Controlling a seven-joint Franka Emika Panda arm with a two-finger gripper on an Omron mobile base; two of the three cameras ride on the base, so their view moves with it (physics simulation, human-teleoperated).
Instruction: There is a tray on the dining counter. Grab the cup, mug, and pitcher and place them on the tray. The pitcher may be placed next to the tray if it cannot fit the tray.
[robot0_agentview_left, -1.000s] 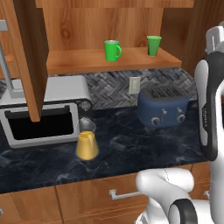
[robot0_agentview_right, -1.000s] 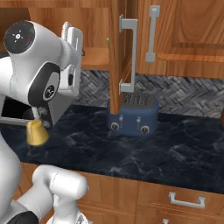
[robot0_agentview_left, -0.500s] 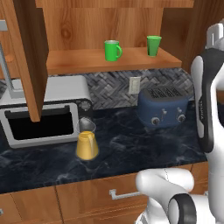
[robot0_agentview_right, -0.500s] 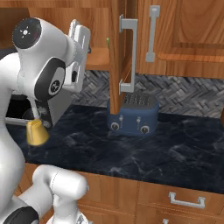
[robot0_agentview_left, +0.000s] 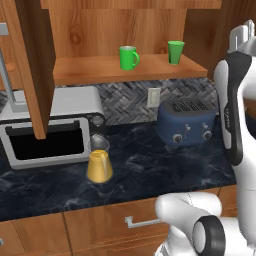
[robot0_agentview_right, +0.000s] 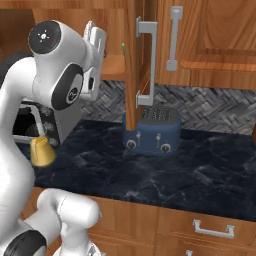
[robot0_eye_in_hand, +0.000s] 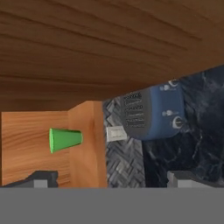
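Cup (robot0_agentview_left: 175, 51) upright near right end of open wooden shelf (robot0_agentview_left: 90, 70), mug (robot0_agentview_left: 128, 57) further left along same shelf, well apart. Pitcher (robot0_agentview_left: 99, 161) on black counter (robot0_agentview_left: 150, 160) below, just before microwave (robot0_agentview_left: 45, 132), left of blue toaster (robot0_agentview_left: 186, 122). Gripper (robot0_eye_in_hand: 112, 179) spread wide, empty, rolled sideways, aimed at cup. Judged: reach for cup just starting. Next: advance until fingertips straddle cup, then close.
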